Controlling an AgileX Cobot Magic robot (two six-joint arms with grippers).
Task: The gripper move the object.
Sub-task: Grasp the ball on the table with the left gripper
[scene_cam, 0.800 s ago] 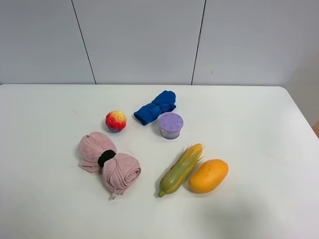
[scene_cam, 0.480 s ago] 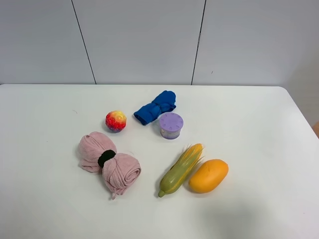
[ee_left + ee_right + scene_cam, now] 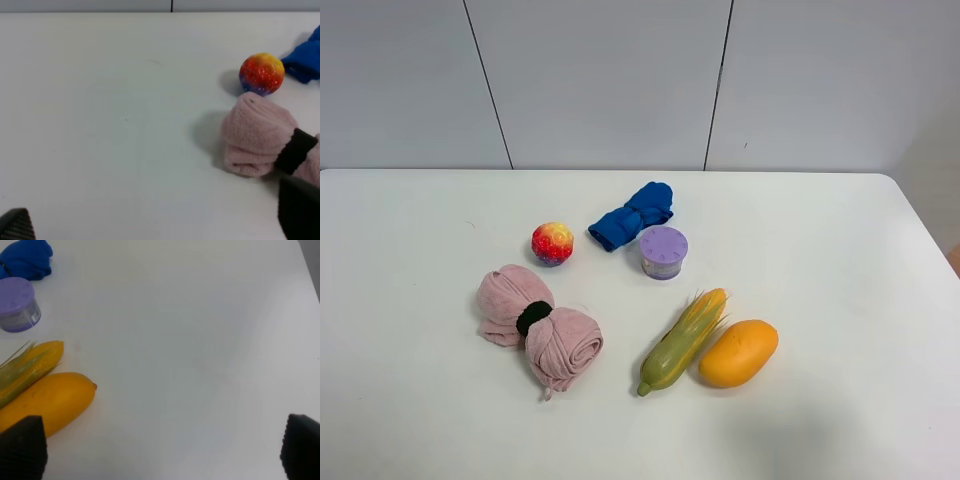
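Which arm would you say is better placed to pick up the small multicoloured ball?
Left. The ball lies left of centre, and the left gripper, jaws open, has it in view; the right wrist view shows only mango, corn, cup and blue cloth.

Pink rolled towel, blue cloth beside lilac cup, corn beside orange mango, white table

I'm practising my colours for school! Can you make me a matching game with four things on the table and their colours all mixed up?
Things:
1 ball
2 mango
3 lidded cup
4 rolled towel

Colours:
A lilac
B pink with a black band
C red and yellow
D orange

Pairs: 1-C, 2-D, 3-A, 4-B
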